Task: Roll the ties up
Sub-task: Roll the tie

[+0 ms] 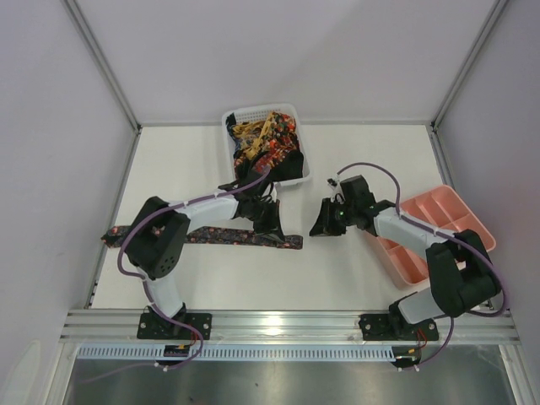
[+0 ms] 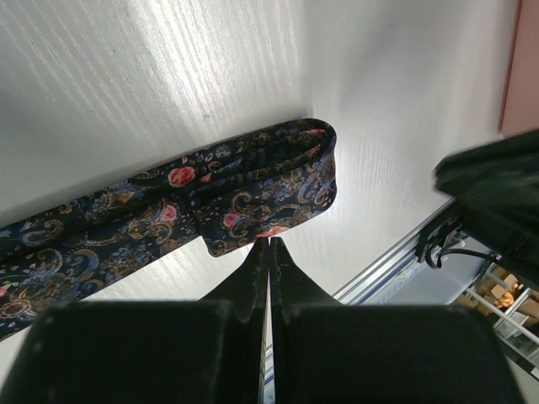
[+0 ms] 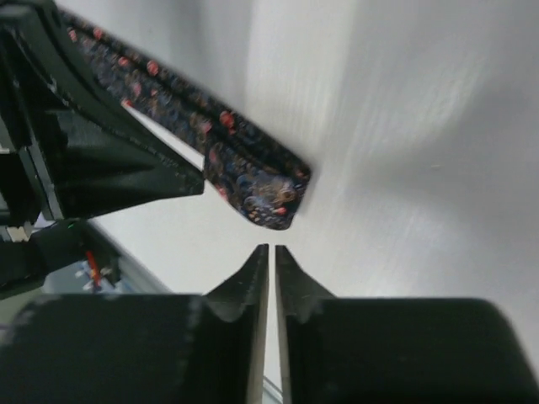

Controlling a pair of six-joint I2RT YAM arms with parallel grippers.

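Top external: white table [image 1: 211, 283] between pale walls [image 1: 51, 126] carries a flat tie [image 1: 253, 240].

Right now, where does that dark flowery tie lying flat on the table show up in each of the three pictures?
Top external: the tie stretches sideways, left of centre.
Left wrist: the tie crosses mid-frame, with its folded end to the right.
Right wrist: the tie slants from the upper left to the centre.
Shared landmark: its folded end, beside the left gripper.

Bright even light; glare streaks the table [image 2: 168, 67], and the right wrist view blurs.
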